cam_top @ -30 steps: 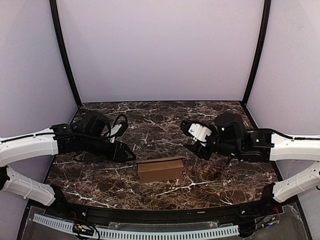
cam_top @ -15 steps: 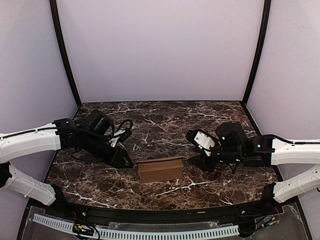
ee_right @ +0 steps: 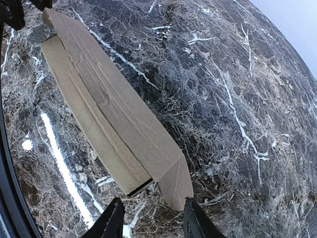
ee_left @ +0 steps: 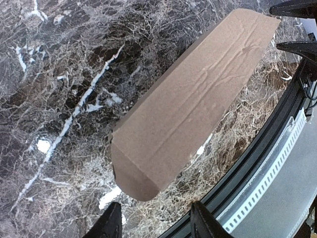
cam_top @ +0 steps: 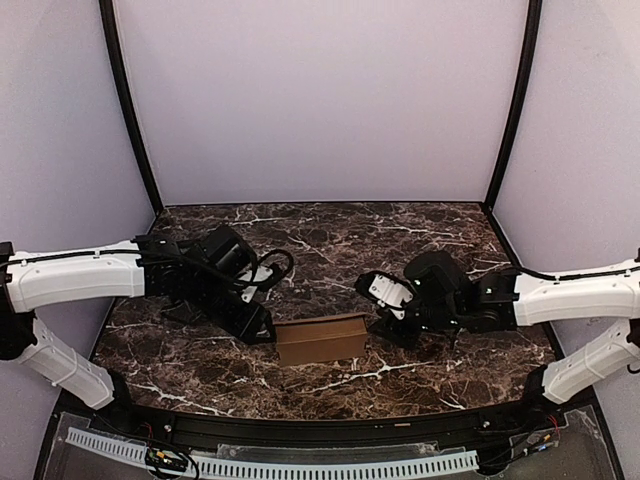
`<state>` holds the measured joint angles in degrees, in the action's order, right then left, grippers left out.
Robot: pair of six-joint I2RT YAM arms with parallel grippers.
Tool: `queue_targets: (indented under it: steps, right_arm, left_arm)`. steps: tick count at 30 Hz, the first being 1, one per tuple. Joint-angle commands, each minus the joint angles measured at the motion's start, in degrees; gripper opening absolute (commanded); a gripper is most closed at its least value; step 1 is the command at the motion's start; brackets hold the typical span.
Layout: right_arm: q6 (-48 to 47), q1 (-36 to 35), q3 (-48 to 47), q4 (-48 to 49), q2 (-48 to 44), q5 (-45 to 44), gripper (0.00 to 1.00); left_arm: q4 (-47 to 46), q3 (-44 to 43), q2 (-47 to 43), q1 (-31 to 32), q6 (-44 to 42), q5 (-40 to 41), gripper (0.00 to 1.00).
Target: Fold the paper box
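Observation:
The paper box point(cam_top: 321, 338) lies folded into a long narrow brown carton on the dark marble table point(cam_top: 330, 240), near its front edge. My left gripper point(cam_top: 262, 330) is at the carton's left end, open. In the left wrist view the rounded end flap point(ee_left: 134, 174) sits just ahead of the left gripper point(ee_left: 156, 220), with nothing between the fingers. My right gripper point(cam_top: 378, 322) is at the carton's right end, open. In the right wrist view an end flap point(ee_right: 176, 181) juts out from the carton point(ee_right: 109, 109), its tip close to one fingertip of the right gripper point(ee_right: 152, 218).
A black rail point(cam_top: 330, 425) runs along the table's near edge, with a white perforated strip point(cam_top: 300, 468) below it. Lilac walls close the back and sides, with black posts point(cam_top: 130, 110) at the corners.
Both arms have come inward and down to the carton's two ends. The right gripper's fingers have narrowed. The carton has stayed in place.

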<state>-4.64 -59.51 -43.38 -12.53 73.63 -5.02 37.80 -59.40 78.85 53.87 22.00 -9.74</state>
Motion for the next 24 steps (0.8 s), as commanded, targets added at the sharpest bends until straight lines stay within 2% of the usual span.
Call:
queue_targets:
  steps: [1,24]
  right_arm:
    - [-1.0,0.1,-2.3,0.4,0.6,-2.2,0.4]
    - [-1.4,-0.3,-4.0,-0.5,2.0,-1.9,0.2]
  left_arm:
    - [3.3,-2.1,-0.1,0.5,-1.2,4.2,0.47]
    - [1.5,-2.4,3.0,2.1,-1.2,4.8,0.43]
